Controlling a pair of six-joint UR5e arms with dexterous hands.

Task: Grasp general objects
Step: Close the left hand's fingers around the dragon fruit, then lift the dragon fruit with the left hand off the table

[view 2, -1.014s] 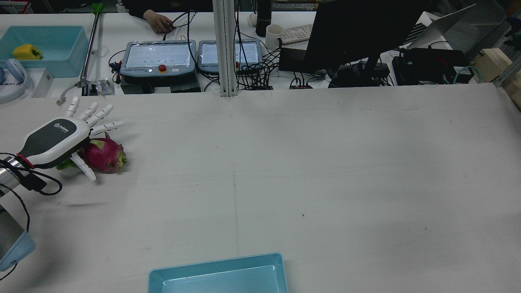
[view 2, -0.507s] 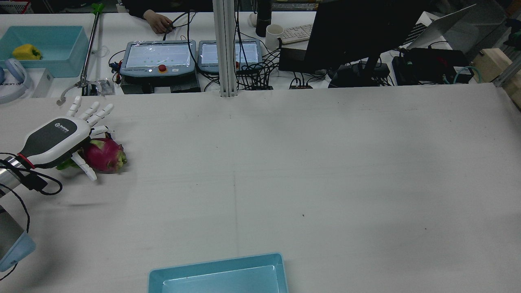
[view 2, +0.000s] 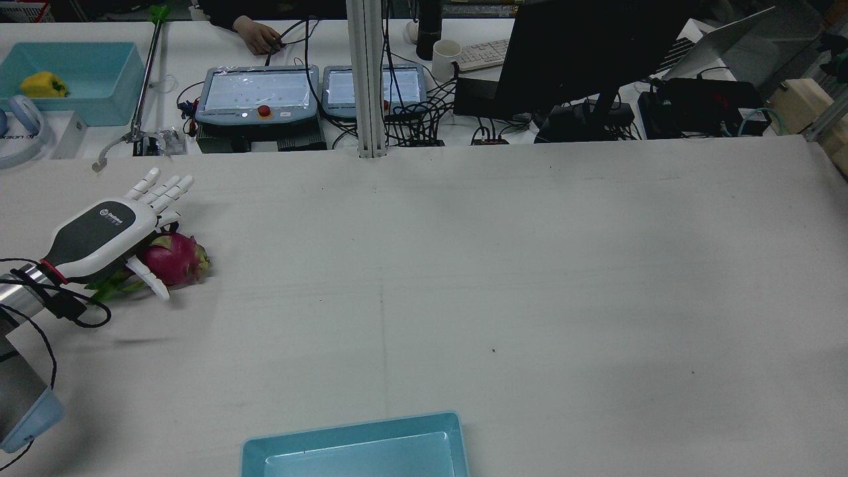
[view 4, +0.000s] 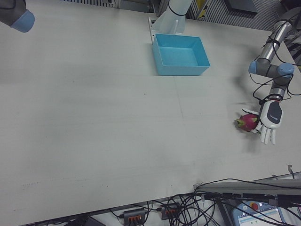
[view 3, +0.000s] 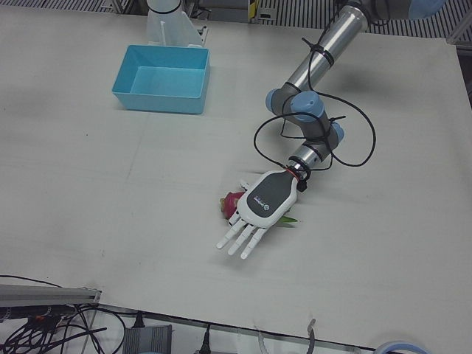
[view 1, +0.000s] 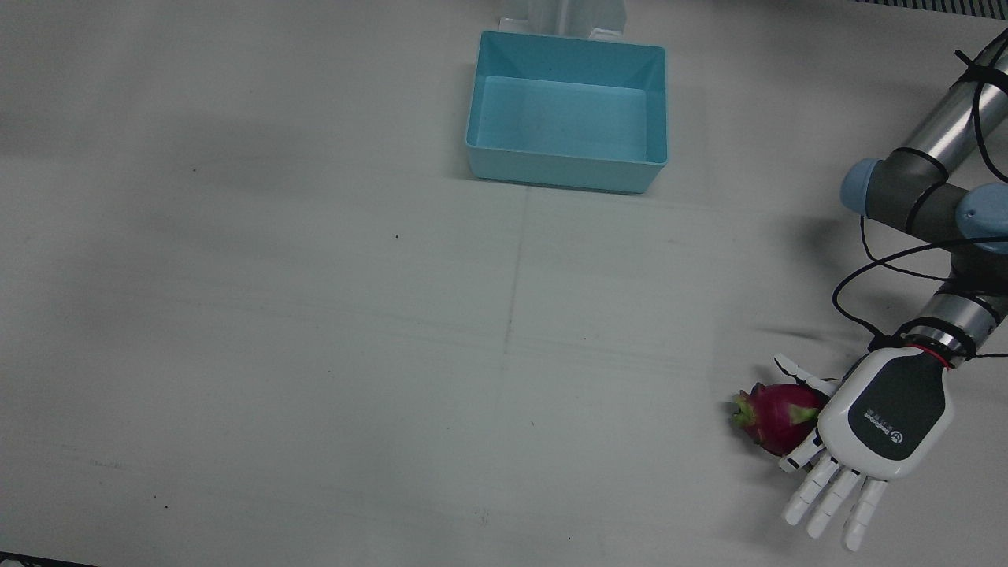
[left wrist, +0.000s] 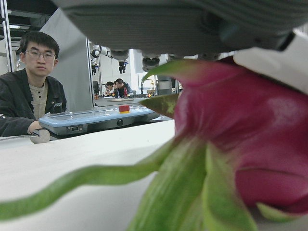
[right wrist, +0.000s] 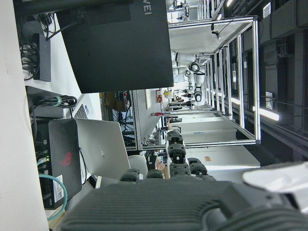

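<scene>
Left hand at the dragon fruit, lower right of the front view.
The left hand [view 1: 882, 421] is down low, fingers closing around the dragon fruit [view 1: 776, 417] lying on the table [view 1: 315, 315].

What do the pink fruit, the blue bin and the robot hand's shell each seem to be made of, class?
Fruit: real or imitation dragon fruit, can't tell; magenta skin, green leafy scales.
Bin: likely moulded plastic; even light-blue colour, thin smooth walls, slight sheen.
Left robot hand: apparently hard plastic; smooth white casing with a dark grey back panel.
</scene>
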